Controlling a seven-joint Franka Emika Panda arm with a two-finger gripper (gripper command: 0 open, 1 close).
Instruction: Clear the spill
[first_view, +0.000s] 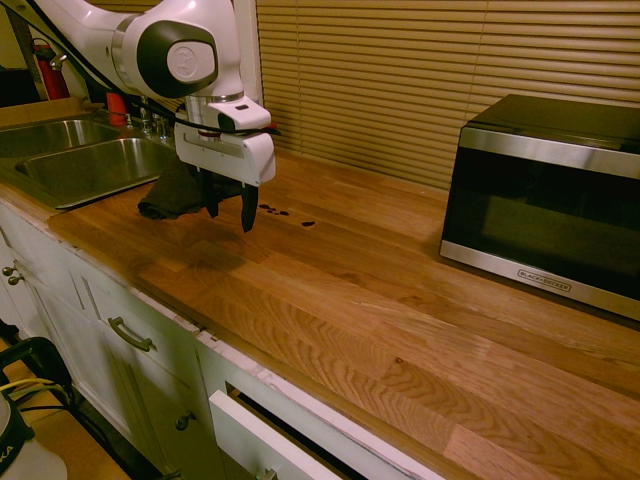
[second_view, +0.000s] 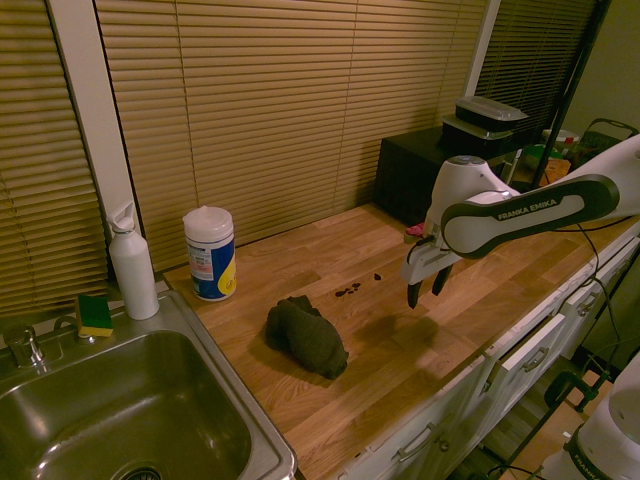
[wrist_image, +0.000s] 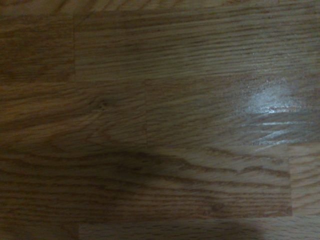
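The two-finger gripper (first_view: 230, 213) is raised above the wooden countertop (first_view: 350, 290), its fingers spread wide, nothing held between them. The spill (second_view: 350, 290), a short row of dark specks, lies on the countertop between the crumpled dark cloth (second_view: 305, 337) and the black microwave (second_view: 402, 180).

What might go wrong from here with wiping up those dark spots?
The jaws hang open and empty, so they might close poorly on the crumpled dark cloth and drop it. Wiping might also smear the spots along the wooden counter rather than lift them.
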